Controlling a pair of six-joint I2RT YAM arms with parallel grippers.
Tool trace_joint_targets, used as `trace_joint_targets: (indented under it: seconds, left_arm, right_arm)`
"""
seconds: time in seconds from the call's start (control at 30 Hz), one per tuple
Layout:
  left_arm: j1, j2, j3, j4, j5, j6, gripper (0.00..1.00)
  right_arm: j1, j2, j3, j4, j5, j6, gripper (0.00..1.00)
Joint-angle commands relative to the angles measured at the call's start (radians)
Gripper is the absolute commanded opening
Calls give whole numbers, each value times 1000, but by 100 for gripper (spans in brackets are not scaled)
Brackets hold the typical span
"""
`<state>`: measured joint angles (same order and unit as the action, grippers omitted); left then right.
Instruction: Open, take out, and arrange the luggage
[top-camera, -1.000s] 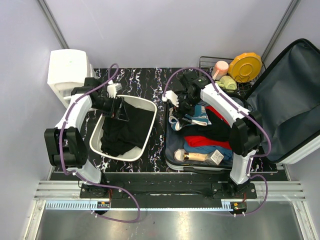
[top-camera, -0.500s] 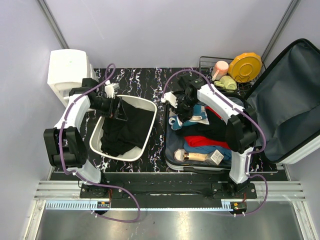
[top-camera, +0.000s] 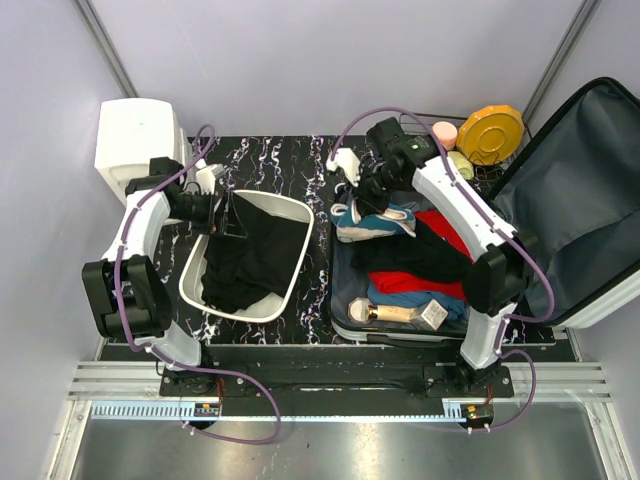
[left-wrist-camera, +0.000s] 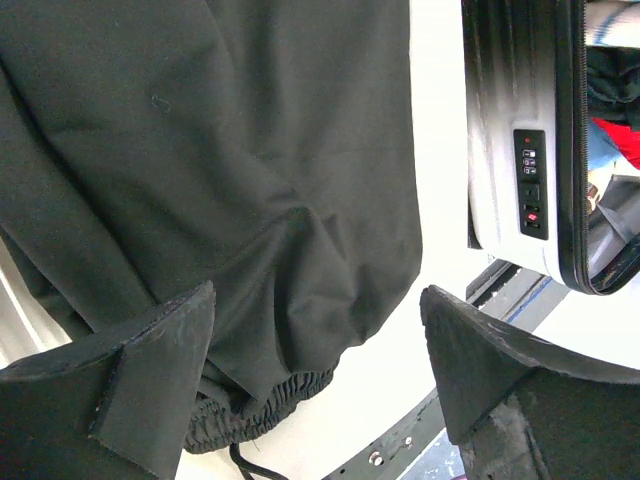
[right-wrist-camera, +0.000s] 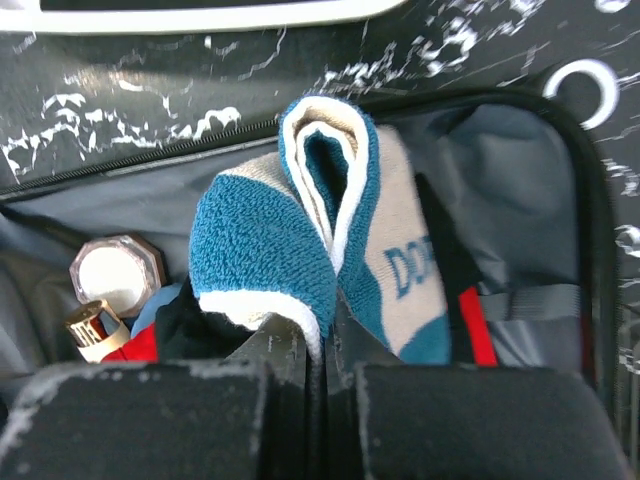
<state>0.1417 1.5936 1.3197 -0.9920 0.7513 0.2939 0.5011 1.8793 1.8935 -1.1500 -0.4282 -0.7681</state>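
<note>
At the luggage's (top-camera: 339, 298) far-left corner, right fingers (right-wrist-camera: 285, 365) pinch a blue towel (right-wrist-camera: 258, 250).

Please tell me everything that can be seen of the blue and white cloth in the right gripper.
The blue cloth looks like soft terry: blue with cream-white bands, and the blue letters "DO" on a cream part. It is folded and bunched into a loop. Its lower edge is pinched in the shut right gripper. It sits over the far left corner of the open luggage, above the clothes packed there. Whether it touches them I cannot tell.
</note>
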Motion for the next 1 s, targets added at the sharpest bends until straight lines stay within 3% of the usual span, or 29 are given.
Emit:
trace_joint_targets:
  seconds: [0.0,0.33,0.6,0.77,0.87,0.97]
  left_arm:
    - [25,-31,6,35,56,-15,87]
    - [67,-18,6,65,68,-56,87]
    - [162,-30,-14,116,95,-147,87]
    - [232,-47,-43,130,108,-162,87]
    - [269,-66,-76,153,109,-171,87]
    - [288,-76,-103,162,123,-176,87]
  right_arm:
    - [-4,-109,91,49,-26,84,0]
    - [16,-31,361,139,-69,250,0]
    - [149,265,725,216,35,305,0]
    - [250,386,722,364,114,297,0]
    - [315,428,580,534,270,245,0]
    - [367,536,570,587,388,231,0]
